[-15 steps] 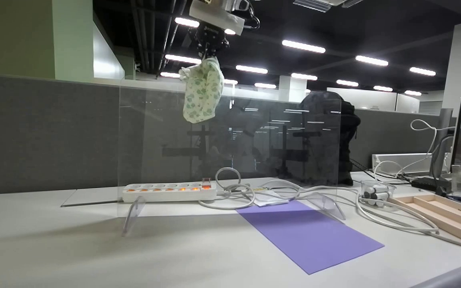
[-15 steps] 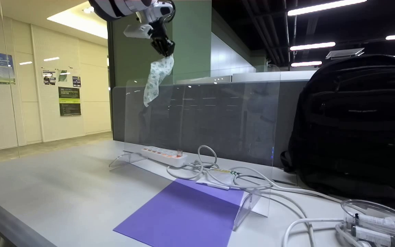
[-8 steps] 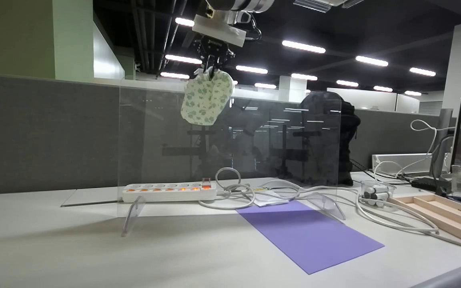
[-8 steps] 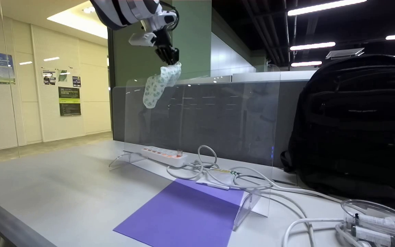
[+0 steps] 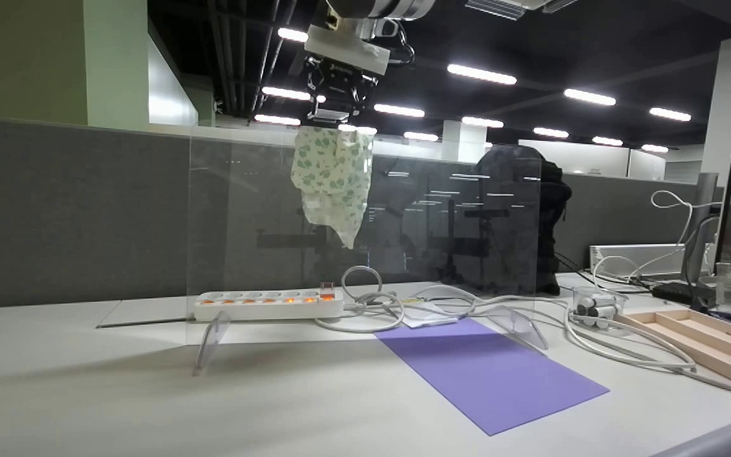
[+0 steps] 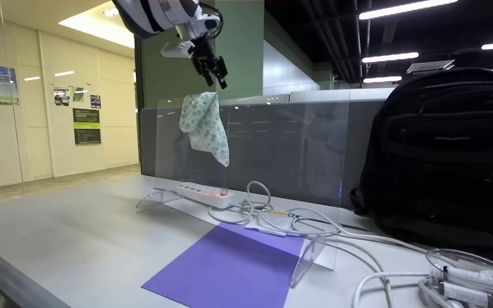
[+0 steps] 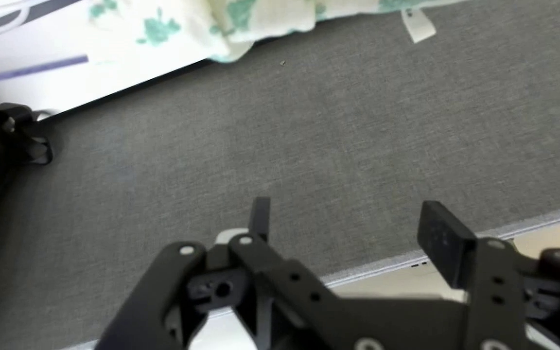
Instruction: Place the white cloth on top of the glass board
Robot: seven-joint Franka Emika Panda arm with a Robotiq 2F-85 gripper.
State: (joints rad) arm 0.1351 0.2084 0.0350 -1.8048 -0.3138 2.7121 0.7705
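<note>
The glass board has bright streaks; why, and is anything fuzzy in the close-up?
In an exterior view, the glass board carries streaks, probably reflected ceiling lights; in the wrist view, the white cloth looks soft and partly washed out near the overexposed tabletop, while the grey partition shows a sharper weave.

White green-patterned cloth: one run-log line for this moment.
white green-patterned cloth: draped over top edge of clear upright board | black fingers: open, empty, above cloth | placement: done
</note>
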